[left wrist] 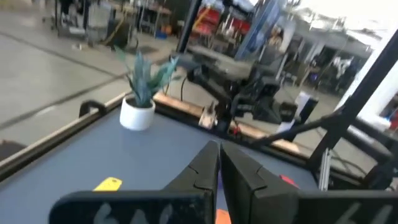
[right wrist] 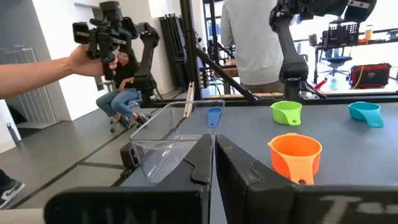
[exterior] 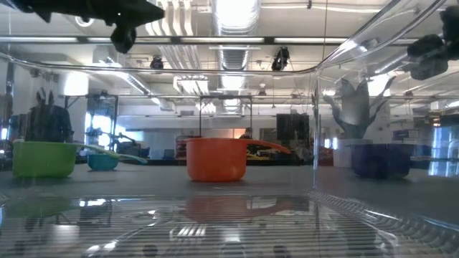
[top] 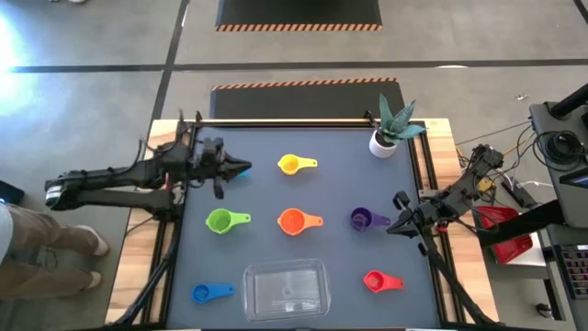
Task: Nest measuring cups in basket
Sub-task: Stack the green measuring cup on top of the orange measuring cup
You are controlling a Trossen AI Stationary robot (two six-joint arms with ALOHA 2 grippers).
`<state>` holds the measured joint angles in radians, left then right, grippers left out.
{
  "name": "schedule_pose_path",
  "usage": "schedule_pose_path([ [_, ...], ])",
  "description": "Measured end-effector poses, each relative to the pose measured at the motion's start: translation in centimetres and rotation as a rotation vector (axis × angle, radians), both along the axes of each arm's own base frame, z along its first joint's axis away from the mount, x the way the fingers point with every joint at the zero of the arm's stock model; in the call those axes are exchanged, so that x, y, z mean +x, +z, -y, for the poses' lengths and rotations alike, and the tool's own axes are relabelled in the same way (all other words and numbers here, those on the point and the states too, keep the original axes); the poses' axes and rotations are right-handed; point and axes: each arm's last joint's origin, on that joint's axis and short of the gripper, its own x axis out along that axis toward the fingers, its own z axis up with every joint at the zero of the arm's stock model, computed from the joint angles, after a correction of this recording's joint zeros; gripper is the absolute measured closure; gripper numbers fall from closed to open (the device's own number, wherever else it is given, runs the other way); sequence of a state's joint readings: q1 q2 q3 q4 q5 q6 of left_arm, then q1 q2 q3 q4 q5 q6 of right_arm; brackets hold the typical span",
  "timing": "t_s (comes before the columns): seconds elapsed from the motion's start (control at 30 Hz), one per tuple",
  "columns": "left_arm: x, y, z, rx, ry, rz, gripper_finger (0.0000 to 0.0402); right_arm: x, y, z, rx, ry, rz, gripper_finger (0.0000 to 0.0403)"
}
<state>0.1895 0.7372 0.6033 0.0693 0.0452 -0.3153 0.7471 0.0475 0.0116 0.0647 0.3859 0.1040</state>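
Clear basket (top: 286, 288) at the near edge of the table (top: 331, 184), nothing inside. Taken as the landmark: blue cup (top: 210, 292) just to its left, red cup (top: 380, 280) to its right. Orange cup (top: 297, 221) straight behind the basket, yellow cup (top: 294, 165) still farther behind. Green cup (top: 224, 221) behind-left of the basket, purple cup (top: 367, 219) behind-right. Teal cup (exterior: 102, 162) visible in the low and right wrist views, behind the green one. White plant pot (top: 383, 142) far behind-right of the basket. Left gripper (top: 241, 169) far behind-left of the basket, raised, fingers closed, holding nothing. Right gripper (top: 397, 221) behind-right of the basket, just beside the purple cup, fingers closed, empty.
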Motion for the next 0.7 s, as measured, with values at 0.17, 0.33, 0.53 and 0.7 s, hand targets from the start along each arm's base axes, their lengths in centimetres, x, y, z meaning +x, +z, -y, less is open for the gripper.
schedule_pose_path([
  [0.17,1.8,0.6,-0.1,0.001,-0.031,-0.035,0.0402,0.0,0.0,0.0,0.000,0.001,0.000,0.0394],
  [0.33,3.1,1.6,0.0,0.003,-0.071,-0.038,0.0402,0.0,0.0,0.0,0.000,0.000,0.000,0.0394],
  [0.53,4.6,2.2,0.1,-0.004,-0.088,-0.057,0.0402,0.0,0.0,0.0,0.000,0.001,0.000,0.0394],
  [0.7,5.7,2.0,0.5,-0.016,-0.135,-0.100,0.0402,0.0,0.0,0.0,0.000,0.001,0.000,0.0394],
])
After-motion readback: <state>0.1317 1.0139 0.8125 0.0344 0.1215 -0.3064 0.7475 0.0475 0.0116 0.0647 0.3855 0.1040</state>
